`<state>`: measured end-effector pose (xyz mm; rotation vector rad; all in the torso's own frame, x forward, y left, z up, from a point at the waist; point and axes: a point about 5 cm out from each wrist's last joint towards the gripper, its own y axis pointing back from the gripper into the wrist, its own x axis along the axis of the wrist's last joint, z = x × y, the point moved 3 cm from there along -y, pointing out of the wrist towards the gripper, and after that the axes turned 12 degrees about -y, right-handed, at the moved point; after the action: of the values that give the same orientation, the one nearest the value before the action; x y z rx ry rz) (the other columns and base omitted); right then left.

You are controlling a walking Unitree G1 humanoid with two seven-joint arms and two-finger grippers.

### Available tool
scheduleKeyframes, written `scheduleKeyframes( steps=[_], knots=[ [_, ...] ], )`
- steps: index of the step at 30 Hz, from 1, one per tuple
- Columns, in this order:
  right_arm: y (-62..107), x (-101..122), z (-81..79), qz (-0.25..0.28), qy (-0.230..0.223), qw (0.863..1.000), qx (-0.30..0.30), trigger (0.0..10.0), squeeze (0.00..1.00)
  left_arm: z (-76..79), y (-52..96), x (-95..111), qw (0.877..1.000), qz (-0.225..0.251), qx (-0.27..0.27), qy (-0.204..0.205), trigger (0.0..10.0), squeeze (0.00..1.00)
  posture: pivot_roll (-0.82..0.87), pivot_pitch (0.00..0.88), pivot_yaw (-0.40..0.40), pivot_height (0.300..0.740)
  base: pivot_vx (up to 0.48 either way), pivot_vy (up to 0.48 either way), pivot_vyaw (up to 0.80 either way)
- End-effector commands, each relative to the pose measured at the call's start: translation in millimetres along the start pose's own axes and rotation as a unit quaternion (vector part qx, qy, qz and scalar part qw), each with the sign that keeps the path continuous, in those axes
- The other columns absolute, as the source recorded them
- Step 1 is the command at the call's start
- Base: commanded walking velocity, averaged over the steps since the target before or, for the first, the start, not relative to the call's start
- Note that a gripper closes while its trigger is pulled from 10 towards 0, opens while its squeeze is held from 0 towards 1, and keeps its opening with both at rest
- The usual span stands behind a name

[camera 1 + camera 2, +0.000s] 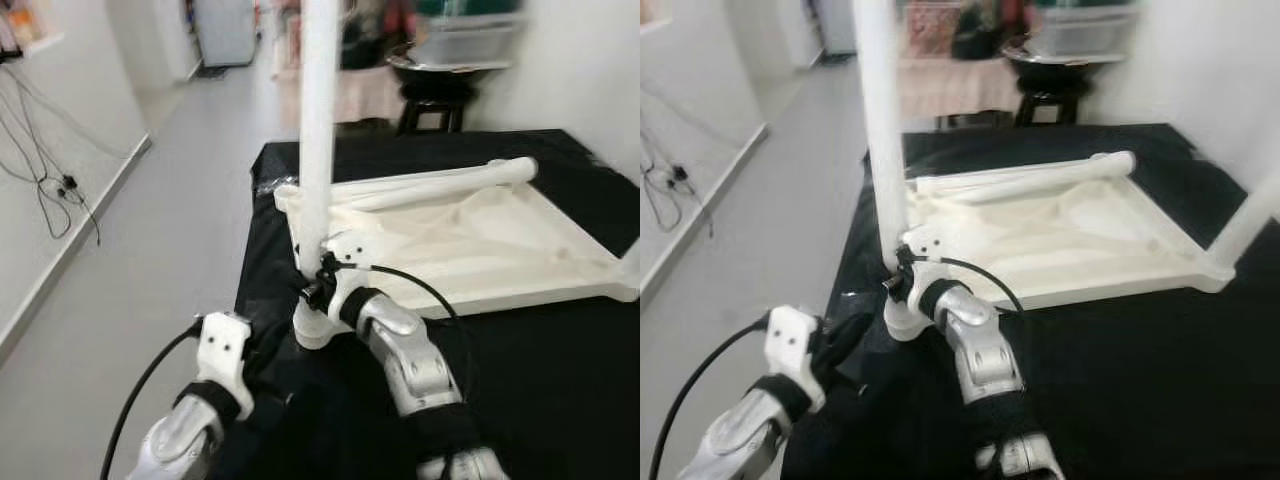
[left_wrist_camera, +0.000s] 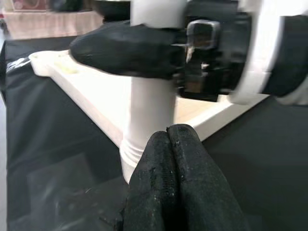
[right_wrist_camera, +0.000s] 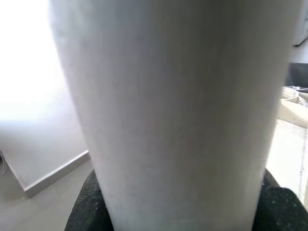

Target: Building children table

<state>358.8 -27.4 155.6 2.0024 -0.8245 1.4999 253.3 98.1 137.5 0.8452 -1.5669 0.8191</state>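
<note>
White table leg (image 1: 318,120), cream-white tabletop (image 1: 470,240), plain black cloth (image 1: 540,380), pale grey floor (image 1: 150,230), black fingers (image 2: 168,187), possibly pink blurred fabric (image 1: 365,95)

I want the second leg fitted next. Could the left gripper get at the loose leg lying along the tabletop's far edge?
Probably not directly: the loose leg lies across the tabletop, beyond the upright leg and right gripper. The left gripper is held well above the table, fingers together.
</note>
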Motion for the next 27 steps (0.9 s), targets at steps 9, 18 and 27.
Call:
scheduleKeyframes(
  steps=[9,18,27],
  knots=[
    [10.6,-12,-12.0,-0.041,-0.039,0.997,0.049,10.0,1.0,-3.0,1.4,-7,1.0,-0.014,0.013,0.0,10.0,0.0,-0.04,0.039,0.027,0.74,0.0,0.0,0.0],
    [10.6,28,-1.7,-0.075,0.056,0.963,0.252,10.0,0.0,-1.2,0.9,-7,1.0,-0.014,0.013,-0.001,10.0,0.0,-0.01,0.022,0.021,0.74,0.0,0.0,0.0],
    [18.8,27,19.2,-0.14,0.038,0.946,0.29,10.0,0.0,0.8,3.1,-5,1.0,-0.011,0.02,-0.015,10.0,0.0,0.01,0.016,0.016,0.74,0.0,0.0,0.0]
  ],
)
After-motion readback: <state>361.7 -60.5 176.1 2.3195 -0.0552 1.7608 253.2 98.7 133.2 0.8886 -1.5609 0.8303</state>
